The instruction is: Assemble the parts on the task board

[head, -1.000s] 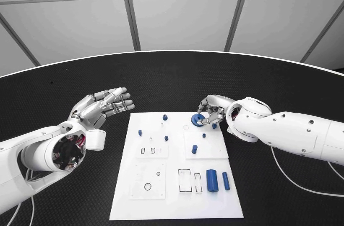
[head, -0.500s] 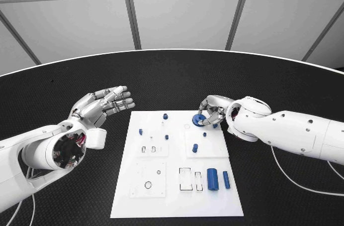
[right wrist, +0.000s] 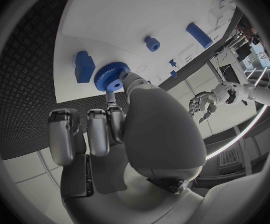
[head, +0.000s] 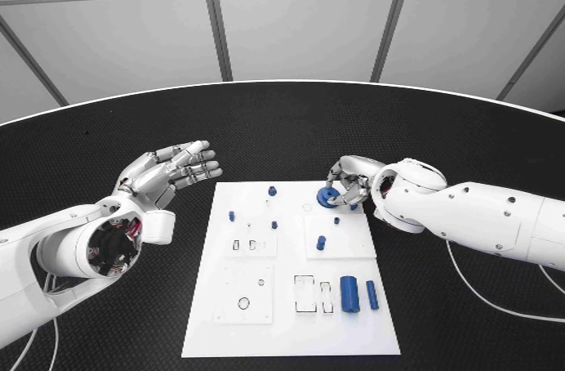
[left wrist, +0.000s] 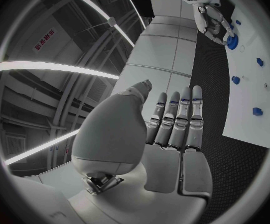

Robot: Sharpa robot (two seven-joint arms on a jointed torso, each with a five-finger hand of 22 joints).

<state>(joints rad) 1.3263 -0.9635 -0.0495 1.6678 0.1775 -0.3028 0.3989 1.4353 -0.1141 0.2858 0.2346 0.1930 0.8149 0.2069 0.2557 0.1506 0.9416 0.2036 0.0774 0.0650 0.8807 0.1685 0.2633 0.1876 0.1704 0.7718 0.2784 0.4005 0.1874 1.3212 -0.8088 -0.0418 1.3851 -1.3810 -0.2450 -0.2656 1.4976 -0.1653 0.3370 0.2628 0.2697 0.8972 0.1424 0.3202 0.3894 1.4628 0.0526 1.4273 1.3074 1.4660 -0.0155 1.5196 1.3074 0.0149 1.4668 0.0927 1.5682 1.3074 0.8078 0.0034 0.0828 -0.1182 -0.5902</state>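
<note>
Gear pinched by the right hand at the board's far right corner.
The blue toothed gear is seen gripped between thumb and a fingertip, low over the white board, with a small blue block just beside it; the other fingers are curled behind. The left hand is held off the board's left, above the table, palm open, fingers extended side by side, nothing in them.

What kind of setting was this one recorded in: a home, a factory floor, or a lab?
Most likely a robotics lab or test cell. A round black table holds only a white task board with small blue parts, plain grey panel walls enclose it, and the right hand handles a blue gear.
</note>
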